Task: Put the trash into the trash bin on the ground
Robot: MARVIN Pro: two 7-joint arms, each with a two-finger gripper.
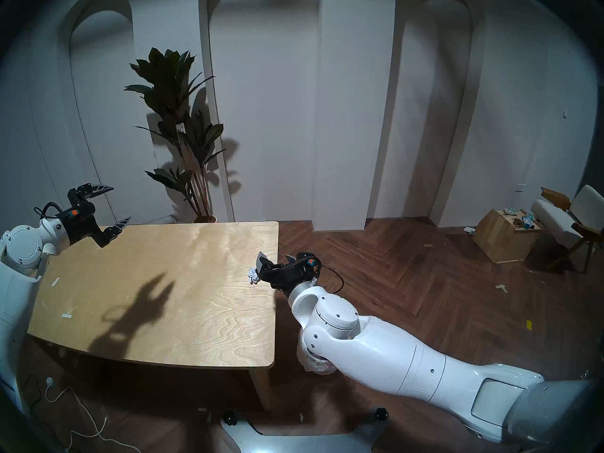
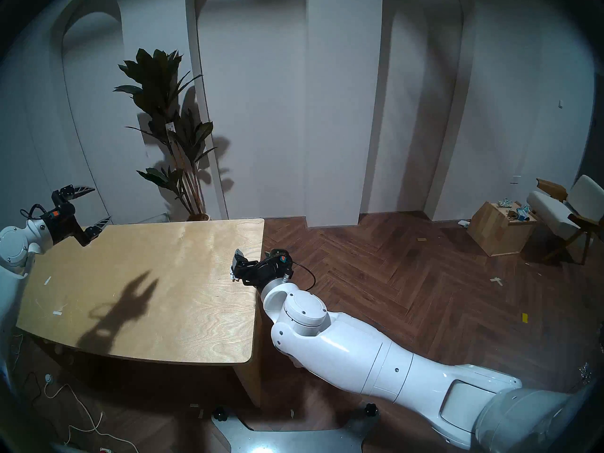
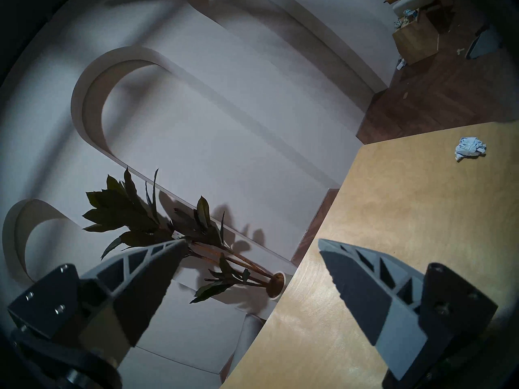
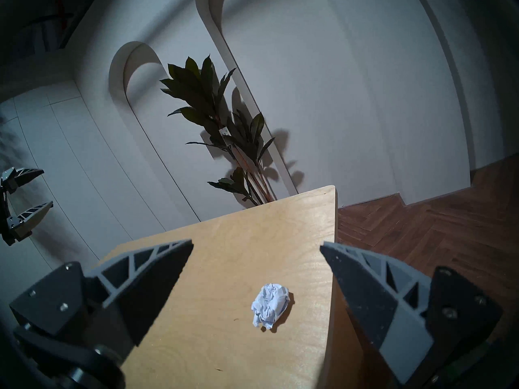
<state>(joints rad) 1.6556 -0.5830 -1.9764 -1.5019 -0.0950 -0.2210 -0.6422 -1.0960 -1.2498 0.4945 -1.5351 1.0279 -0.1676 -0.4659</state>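
A crumpled paper ball (image 4: 270, 305), white with faint bluish creases and irregular folds, lies on the pale wooden worktop (image 1: 163, 295) close to its right edge, resting loose on the surface. The right end effector (image 4: 257, 246) has its two grey fingers spread wide apart; the ball lies ahead of the camera between them, and neither finger touches it. The left end effector (image 1: 111, 207) hangs in the air over the far left corner of the worktop, also spread wide and empty. Below the right arm, on the floor beside the worktop, a bit of a white bin bag with red print (image 1: 318, 364) peeks out.
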